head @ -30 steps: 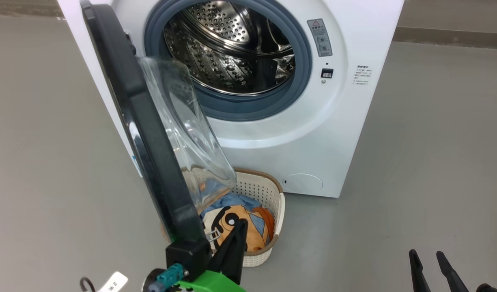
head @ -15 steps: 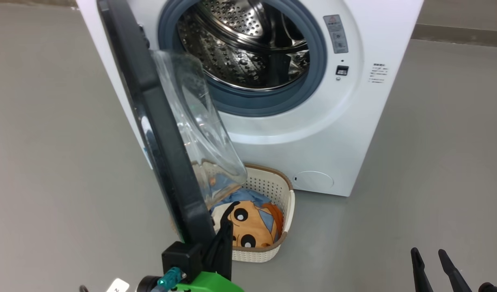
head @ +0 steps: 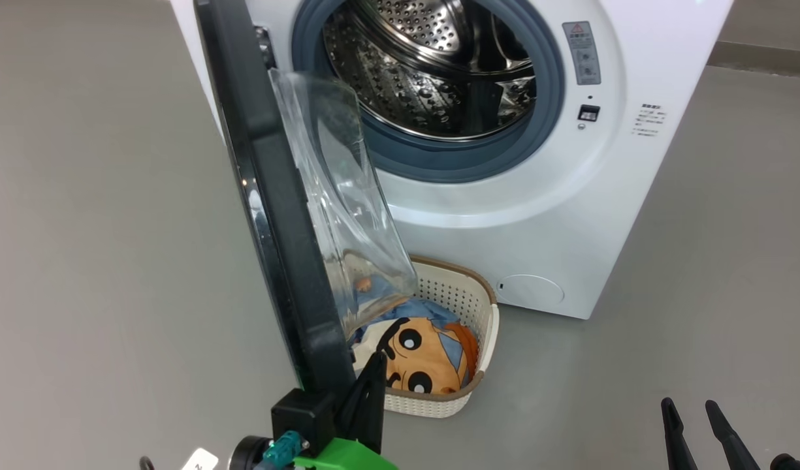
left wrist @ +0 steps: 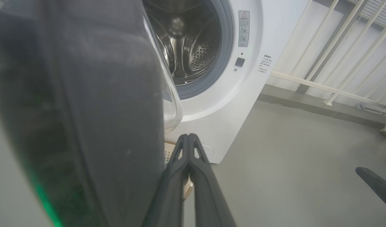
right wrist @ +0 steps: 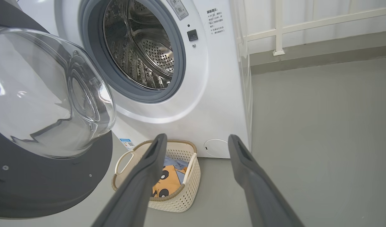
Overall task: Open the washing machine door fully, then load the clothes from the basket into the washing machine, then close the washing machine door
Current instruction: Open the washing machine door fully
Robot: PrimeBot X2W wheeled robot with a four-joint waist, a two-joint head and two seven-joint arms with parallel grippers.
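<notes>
The washing machine door (head: 275, 196) is seen standing out from the washing machine (head: 537, 228), nearly edge-on to the head camera, with its bulging glass hanging over the left part of the basket (head: 481, 326). The opening step is judged unfinished, since the door partly covers the basket. The left tool (head: 378, 360) is pressed together, with nothing pinched, and is set just beside the inner side of the door's lower edge. Contact cannot be confirmed. The shut fingers are probably meant as 1 stiff pusher to swing the door wider. The right tool (head: 688, 408) is spread and empty, low on the right and well apart from everything, presumably held ready for the clothes (head: 426, 369), which lie in the basket on the floor against the machine's front, tan cartoon face upward.

A grey warning label (head: 581, 52) with a red triangle is fixed beside the drum opening. Its text, and the small print (head: 646, 121) further right, cannot be read. A blue label (right wrist: 127, 143) is seen low on the front, also illegible.
</notes>
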